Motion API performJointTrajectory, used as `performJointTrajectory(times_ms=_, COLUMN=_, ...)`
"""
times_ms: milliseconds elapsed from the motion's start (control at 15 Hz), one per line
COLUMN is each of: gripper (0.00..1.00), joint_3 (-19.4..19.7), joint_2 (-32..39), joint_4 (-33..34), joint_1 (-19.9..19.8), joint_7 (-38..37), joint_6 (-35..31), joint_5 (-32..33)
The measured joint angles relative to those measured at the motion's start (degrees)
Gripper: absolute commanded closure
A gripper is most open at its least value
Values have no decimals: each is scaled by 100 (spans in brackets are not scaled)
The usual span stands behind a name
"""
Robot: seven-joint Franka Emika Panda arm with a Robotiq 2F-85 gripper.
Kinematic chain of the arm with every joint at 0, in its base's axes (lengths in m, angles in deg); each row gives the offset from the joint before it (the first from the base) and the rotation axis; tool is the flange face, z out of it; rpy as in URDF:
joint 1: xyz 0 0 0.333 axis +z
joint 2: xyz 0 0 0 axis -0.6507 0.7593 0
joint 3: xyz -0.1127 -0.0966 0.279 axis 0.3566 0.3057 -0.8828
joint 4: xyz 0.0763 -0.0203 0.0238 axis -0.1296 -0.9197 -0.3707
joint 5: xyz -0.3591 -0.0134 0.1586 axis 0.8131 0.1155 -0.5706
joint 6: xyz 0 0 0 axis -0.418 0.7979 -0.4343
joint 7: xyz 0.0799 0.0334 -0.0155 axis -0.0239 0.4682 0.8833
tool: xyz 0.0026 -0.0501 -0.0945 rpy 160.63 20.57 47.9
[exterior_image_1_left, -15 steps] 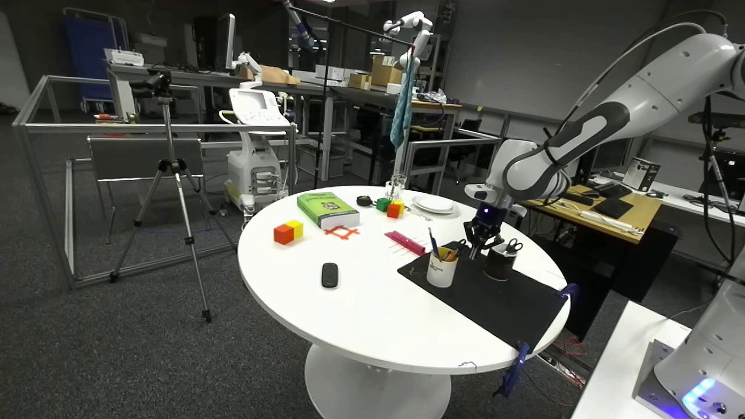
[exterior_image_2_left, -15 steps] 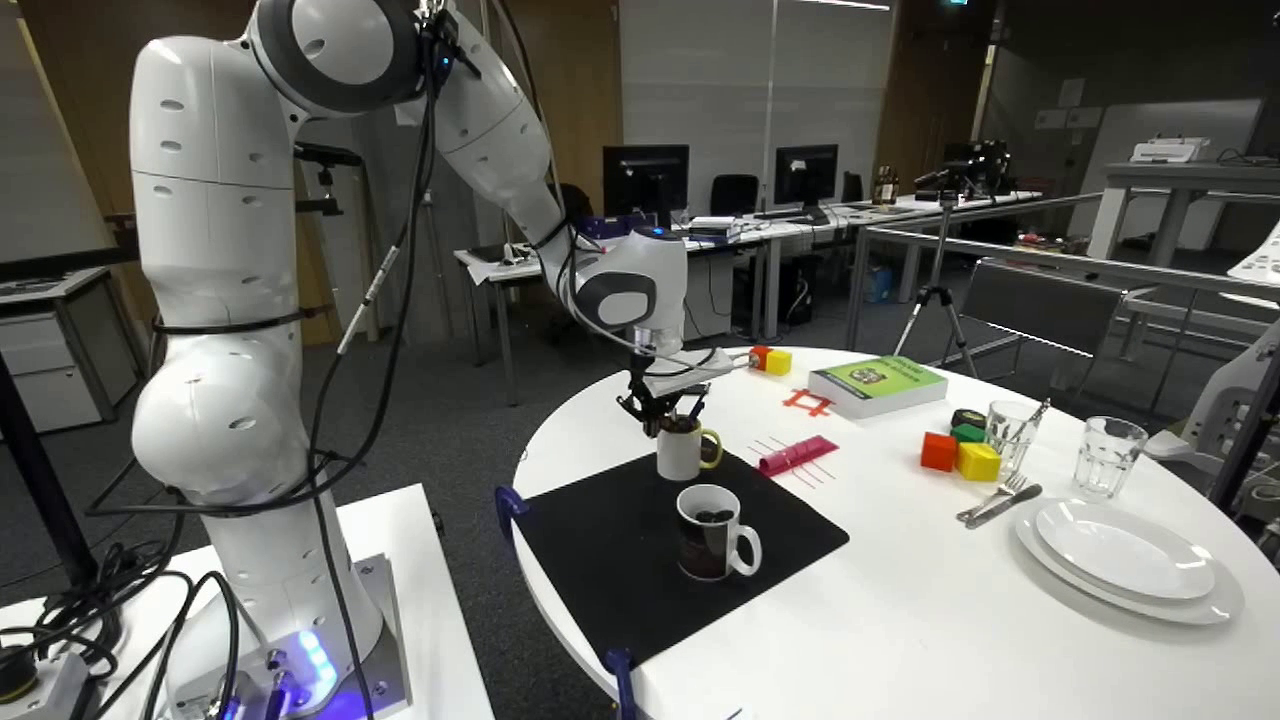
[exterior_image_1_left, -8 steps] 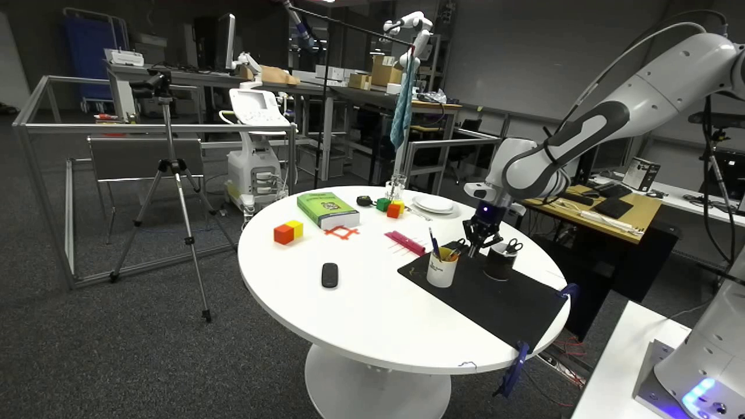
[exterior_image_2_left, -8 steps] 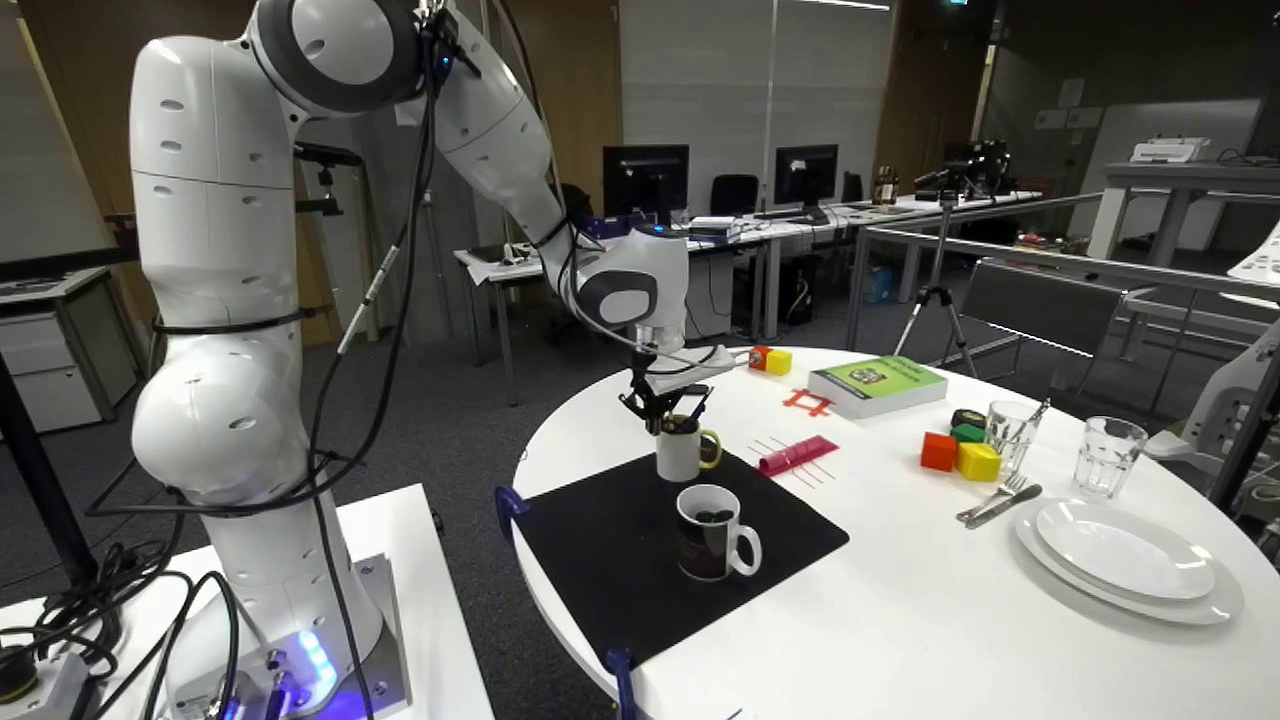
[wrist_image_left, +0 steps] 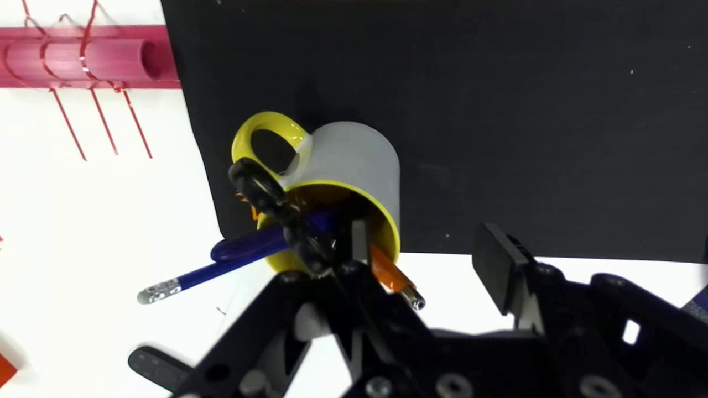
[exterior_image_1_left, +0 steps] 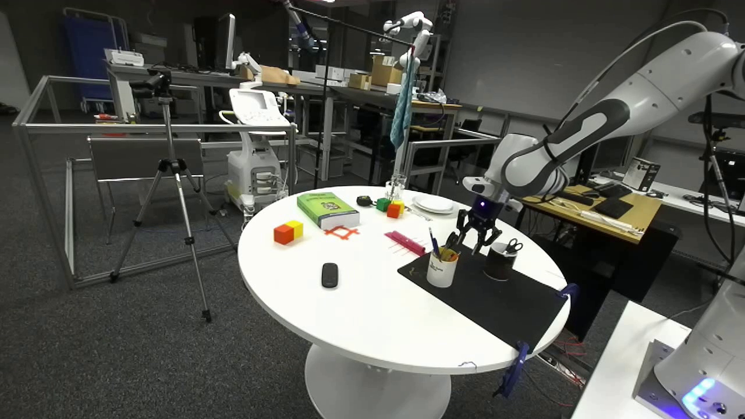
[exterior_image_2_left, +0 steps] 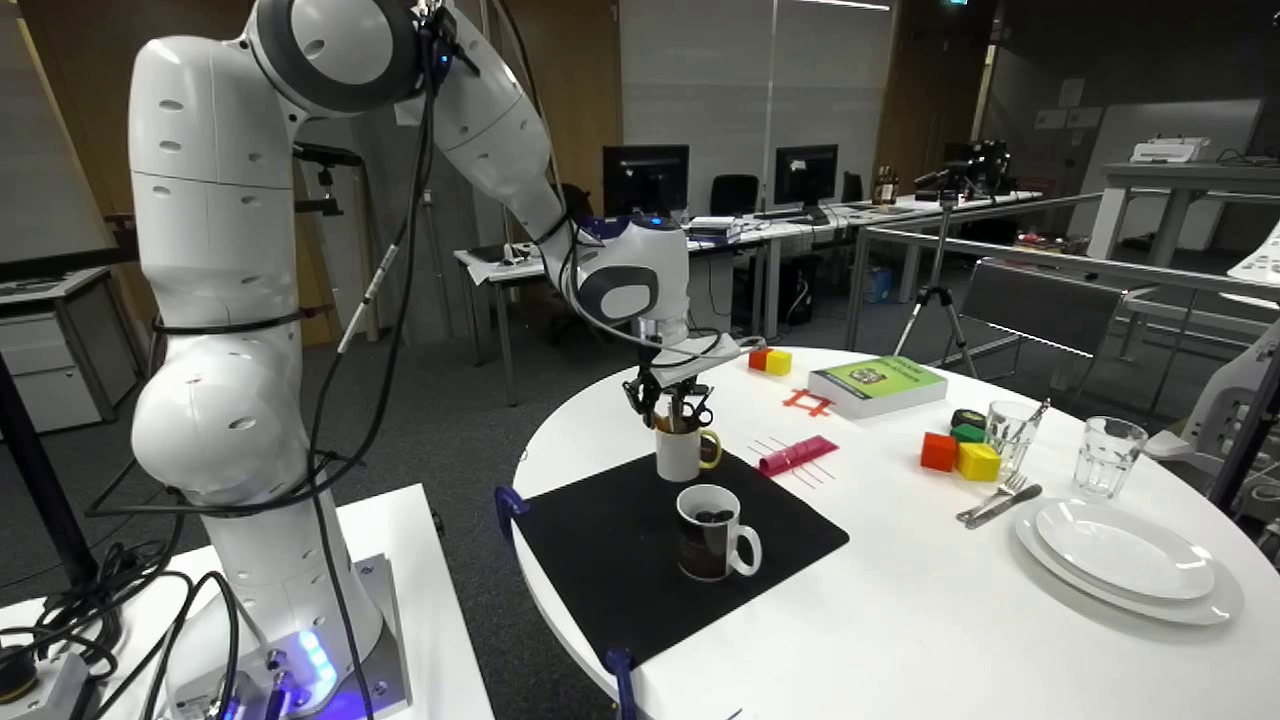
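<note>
On the round white worktop I see a black mat, and above it my tool hangs with its jaws parted. Near that mat's edge, close under one jaw, stands a yellow-handled white mug holding black scissors, a blue pencil and an orange pen.

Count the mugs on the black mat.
2: a white, yellow-handled mug by the claw; a black-and-white, white-handled mug, nearer the round white plates.
</note>
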Motion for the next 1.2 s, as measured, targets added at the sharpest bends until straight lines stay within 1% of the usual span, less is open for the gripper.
performJointTrajectory(times_ms=133, gripper=1, joint_3=-14, joint_2=-6, joint_4=28, joint_1=-6, joint_7=8, joint_6=0, joint_5=-32)
performJointTrajectory(times_ms=200, gripper=0, joint_3=-19, joint_2=-7, joint_4=42, joint_1=-9, joint_7=20, joint_6=-1, joint_5=-65)
performJointTrajectory(times_ms=733, gripper=0, joint_3=-163, joint_2=-12, joint_4=63, joint_1=-89, joint_7=678, joint_6=-407, joint_5=-839)
performJointTrajectory(times_ms=933, gripper=0, joint_3=-164, joint_2=-4, joint_4=62, joint_1=-94, joint_7=737, joint_6=-638, joint_5=-912)
performJointTrajectory(times_ms=1067, gripper=0, joint_3=-165, joint_2=1, joint_4=62, joint_1=-129, joint_7=934, joint_6=-719, joint_5=-909)
performJointTrajectory(times_ms=1200, gripper=0, joint_3=-151, joint_2=6, joint_4=59, joint_1=-199, joint_7=1152, joint_6=-719, joint_5=-776)
